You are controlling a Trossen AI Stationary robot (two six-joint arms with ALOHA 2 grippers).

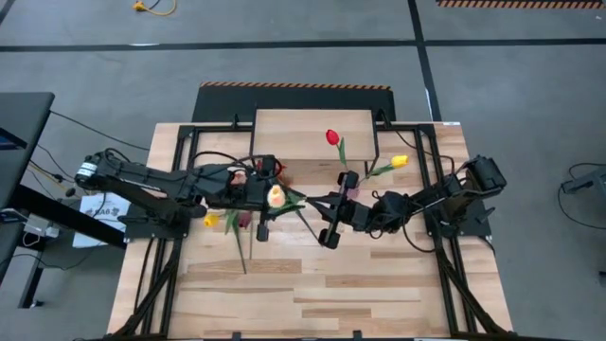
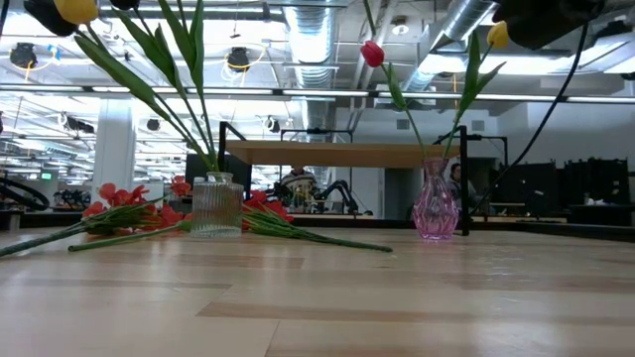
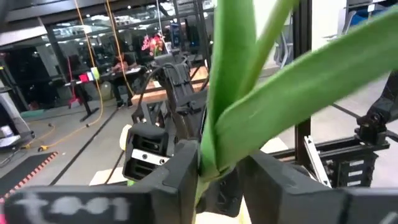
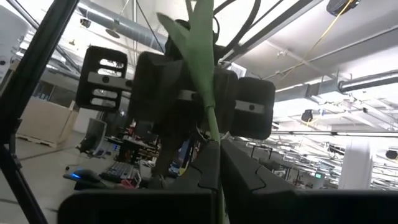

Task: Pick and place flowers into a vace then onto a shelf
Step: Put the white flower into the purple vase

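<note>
Between my two grippers, lifted above the table's middle, is a cream tulip (image 1: 276, 196) with green leaves (image 3: 292, 93). My left gripper (image 1: 288, 199) is closing on it close to the bloom. My right gripper (image 1: 313, 203) faces the left one and is shut on the same stem (image 4: 211, 124) farther along. A pink vase (image 2: 435, 203) stands on the table with a red tulip (image 2: 372, 53) and a yellow tulip (image 2: 497, 34) in it. A clear ribbed vase (image 2: 216, 205) holds leafy stems. The shelf (image 1: 315, 133) stands at the far side. My left gripper is about to pinch the tulip between its two fingers (image 3: 184, 171) where the leaves join the stem (image 3: 209, 163). It comes level from the table's left, and the flower is lifted clear. My right gripper pinches the thin stem (image 4: 215, 148) between its two fingers (image 4: 239, 171), coming tilted upward from the table's right, across the stem.
Red blossoms (image 2: 129, 206) and several green stems (image 2: 317, 236) lie on the table around the clear vase. A yellow flower (image 1: 210, 220) and a dark one (image 1: 244, 220) show near the left arm. The table's near half (image 1: 312, 294) is bare wood.
</note>
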